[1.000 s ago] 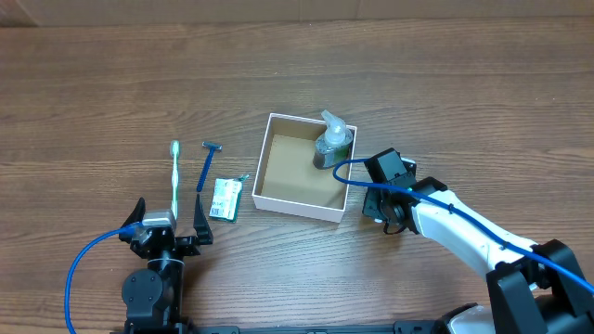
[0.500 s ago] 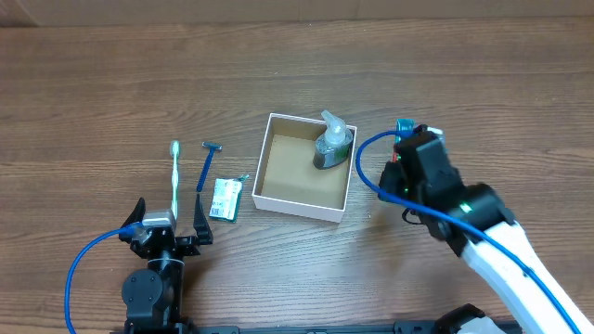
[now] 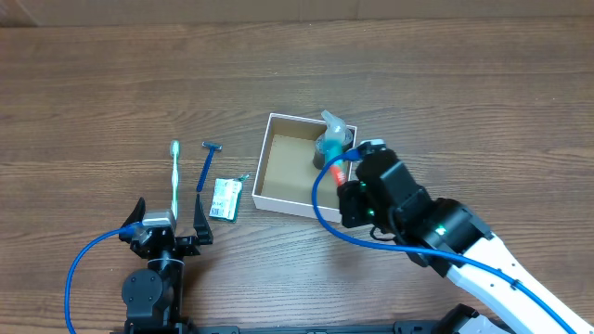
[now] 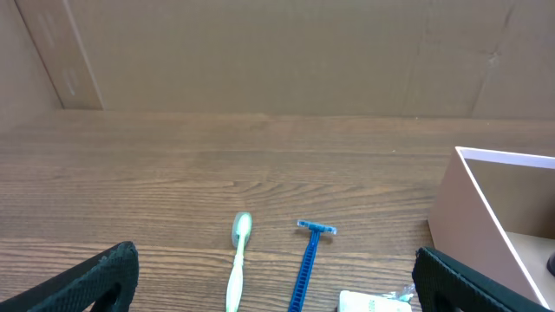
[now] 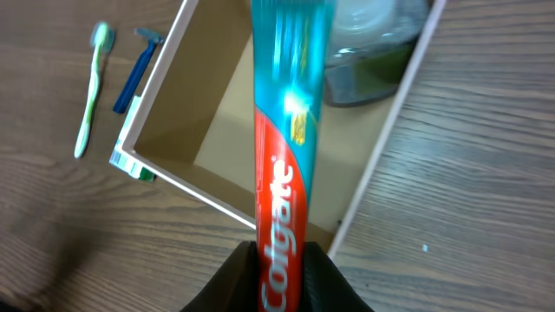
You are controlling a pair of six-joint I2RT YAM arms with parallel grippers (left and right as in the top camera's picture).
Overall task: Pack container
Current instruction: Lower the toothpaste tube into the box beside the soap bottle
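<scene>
Toothpaste (image 5: 282, 156) in right gripper (image 5: 282, 264), seemingly over container (image 5: 208, 95).

The table (image 3: 111, 74) is matt grained wood. The container (image 3: 262, 158) is dull brown cardboard inside white walls. The toothpaste tube (image 5: 282, 173) shines, probably glossy plastic.

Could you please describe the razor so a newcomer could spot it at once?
Start at the square white-walled container in the middle of the table. Three small items lie on the wood to its left; the razor is the middle one, between the toothbrush and the green packet. It alone is solid blue, a thin handle with a short crossbar head.
</scene>
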